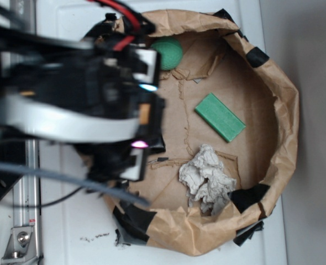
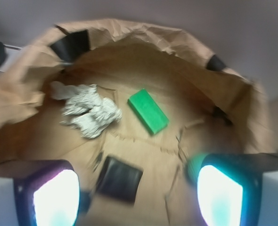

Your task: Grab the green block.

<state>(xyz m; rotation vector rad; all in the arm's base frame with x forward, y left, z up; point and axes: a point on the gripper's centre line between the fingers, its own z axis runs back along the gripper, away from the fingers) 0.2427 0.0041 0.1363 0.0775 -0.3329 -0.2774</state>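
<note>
The green block [image 1: 220,117] is a flat green slab lying on the brown paper floor of the paper-walled bin, right of centre in the exterior view. In the wrist view the green block [image 2: 148,111] lies ahead of the jaws, up the frame and apart from them. My gripper [image 2: 138,197] is open and empty, its two glowing fingers wide apart above a black square pad [image 2: 119,178]. In the exterior view the arm covers the bin's left side and the gripper [image 1: 143,115] is mostly hidden under it.
A round green ball [image 1: 168,53] sits at the bin's far edge beside the arm. A crumpled grey-white paper wad [image 1: 207,178] lies near the block, and it also shows in the wrist view [image 2: 88,114]. Raised brown paper walls [image 1: 287,127] with black tape ring the bin.
</note>
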